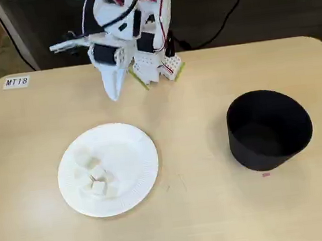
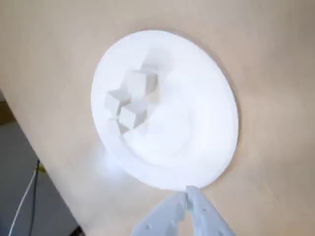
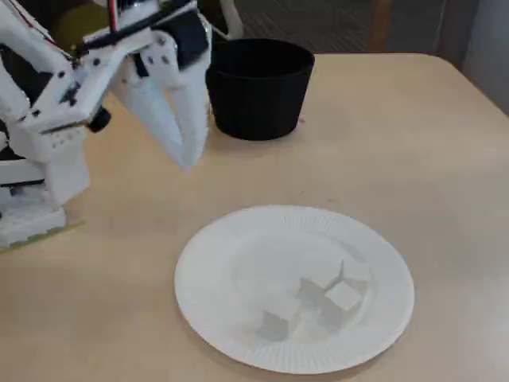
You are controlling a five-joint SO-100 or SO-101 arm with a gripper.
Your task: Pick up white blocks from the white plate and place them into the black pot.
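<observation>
The white plate (image 1: 127, 159) lies on the table's left half, and shows in the wrist view (image 2: 197, 118) and in a fixed view (image 3: 238, 270). Several white blocks (image 1: 98, 180) sit clustered on its left part; they also show in the wrist view (image 2: 133, 98) and in a fixed view (image 3: 326, 298). The black pot (image 1: 269, 128) stands at the right, empty as far as I can see; it also shows in a fixed view (image 3: 258, 87). My gripper (image 1: 113, 95) hangs shut and empty above the table behind the plate (image 3: 188, 159), its tips just off the plate's rim (image 2: 187, 194).
The arm's white base (image 1: 155, 69) stands at the table's back edge. A label reading MT18 (image 1: 16, 82) is stuck at the back left corner. A small pink mark (image 1: 265, 174) lies in front of the pot. Cables run behind the table.
</observation>
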